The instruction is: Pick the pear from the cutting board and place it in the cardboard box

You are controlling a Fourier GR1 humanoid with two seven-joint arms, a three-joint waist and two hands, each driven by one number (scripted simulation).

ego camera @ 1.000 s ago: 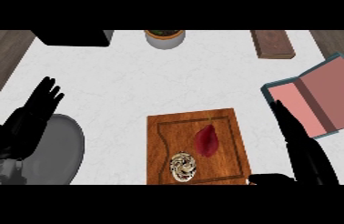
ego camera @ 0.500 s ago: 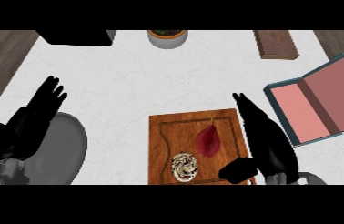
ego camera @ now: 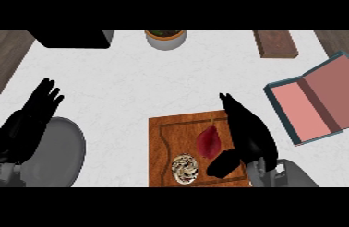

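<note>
Looking steeply down at a pale, marbled tabletop (ego camera: 136,83), I see a wooden cutting board (ego camera: 167,143) at the lower middle. On it lies the pear (ego camera: 208,141), a dark red, leaf-shaped fruit set lengthwise, with a small round mottled object (ego camera: 184,168) just below and to its left, also on the board. My right robot hand (ego camera: 247,134) is stretched over the board's right edge, fingers straight and pointing away from me, thumb spread out toward the lower left; it is just beside the pear on its right, holding nothing, and I cannot tell whether it touches the fruit. My left robot hand (ego camera: 34,115) rests at the left side of the view, fingers straight and relaxed, holding nothing, with my grey forearm (ego camera: 54,152) below it. The cardboard box (ego camera: 317,101) lies open at the right edge, well apart from the pear, with a pinkish inside and a dark teal rim, tilted at an angle. Along the far edge of the tabletop stand a small pot with greenery (ego camera: 165,38), a dark block (ego camera: 71,38) to its left and a brown rectangular block (ego camera: 275,43) to its right.
</note>
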